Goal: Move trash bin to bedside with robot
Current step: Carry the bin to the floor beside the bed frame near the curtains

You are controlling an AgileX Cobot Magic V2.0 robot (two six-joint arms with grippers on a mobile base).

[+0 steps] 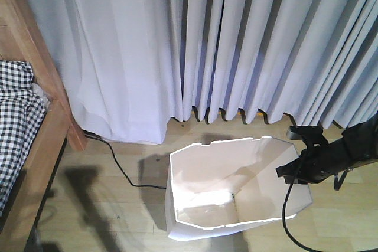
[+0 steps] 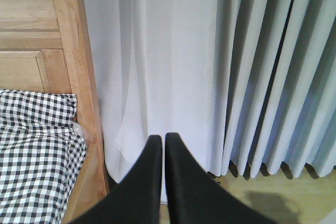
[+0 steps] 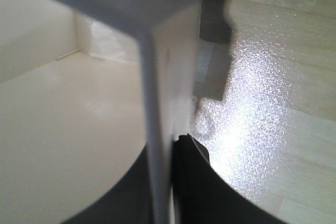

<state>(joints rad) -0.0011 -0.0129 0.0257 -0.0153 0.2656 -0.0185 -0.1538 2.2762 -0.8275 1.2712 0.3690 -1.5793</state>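
Observation:
The white trash bin [image 1: 204, 184] with its angular rim is on the wooden floor in front of the curtain, its cream inside showing. My right gripper [image 1: 293, 169] reaches in from the right and is shut on the bin's right rim. In the right wrist view the rim wall [image 3: 157, 93] runs between the two black fingers of the right gripper [image 3: 167, 148], one inside and one outside. The bed's wooden frame [image 1: 44, 140] and checked bedding [image 1: 18, 116] lie at the left, a stretch of floor away from the bin. My left gripper [image 2: 163, 139] is shut on nothing, pointing at the curtain beside the bed post [image 2: 84, 77].
A pale pleated curtain [image 1: 236, 39] hangs to the floor behind the bin. A black cable [image 1: 118, 166] runs over the floor from the bed post toward the bin's left side. Light wooden floor [image 3: 273, 103] lies to the bin's right.

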